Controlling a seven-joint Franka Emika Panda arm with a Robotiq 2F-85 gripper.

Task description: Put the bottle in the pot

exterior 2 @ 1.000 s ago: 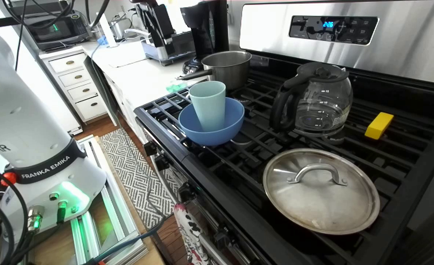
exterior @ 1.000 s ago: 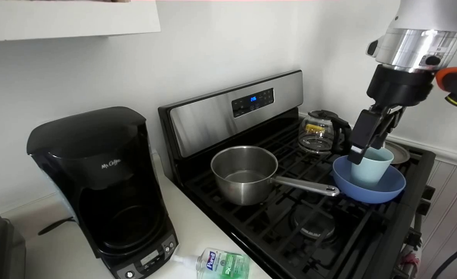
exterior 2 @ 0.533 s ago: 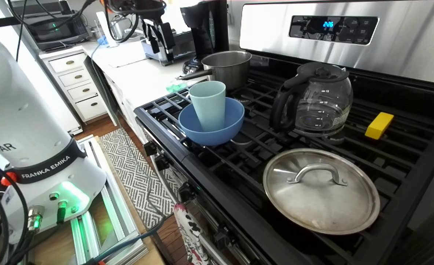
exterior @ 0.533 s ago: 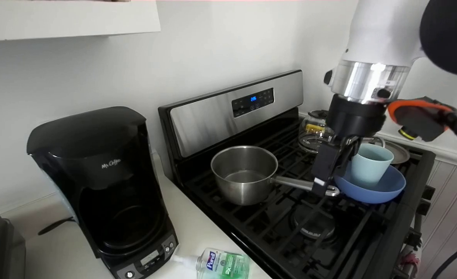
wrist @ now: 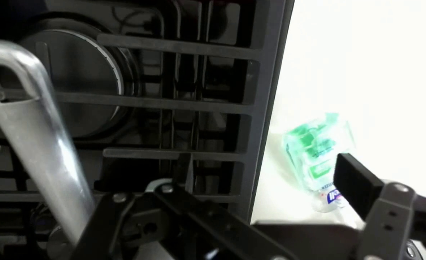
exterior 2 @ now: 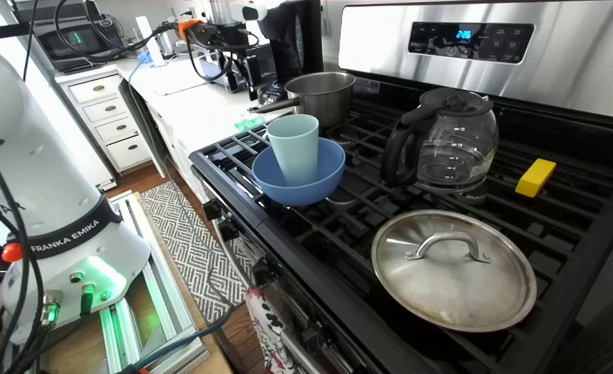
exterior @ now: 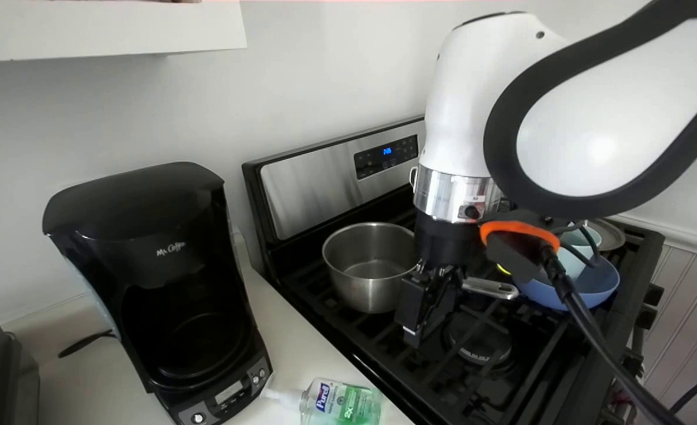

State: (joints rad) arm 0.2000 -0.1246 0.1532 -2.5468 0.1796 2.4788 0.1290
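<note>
Bottle (exterior: 345, 403) on counter (exterior: 289, 337), perhaps touching coffee maker (exterior: 139, 251); pot (exterior: 365, 292) on stove (exterior: 478, 378).

Wrist view: the flat white worktop (wrist: 368, 61) is overexposed at 2 o'clock; the small clear plastic bottle with green-and-white label (wrist: 316, 153) is partly washed out. In an exterior view, pale streaks mark the long stainless-steel stove panel (exterior 2: 472, 75) at 2 o'clock; green light glares on the rounded white robot base (exterior 2: 104, 265) at 8 o'clock.

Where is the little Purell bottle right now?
The bottle lies on the counter, at the bottom centre of an exterior view, between the coffee maker and the stove.
</note>
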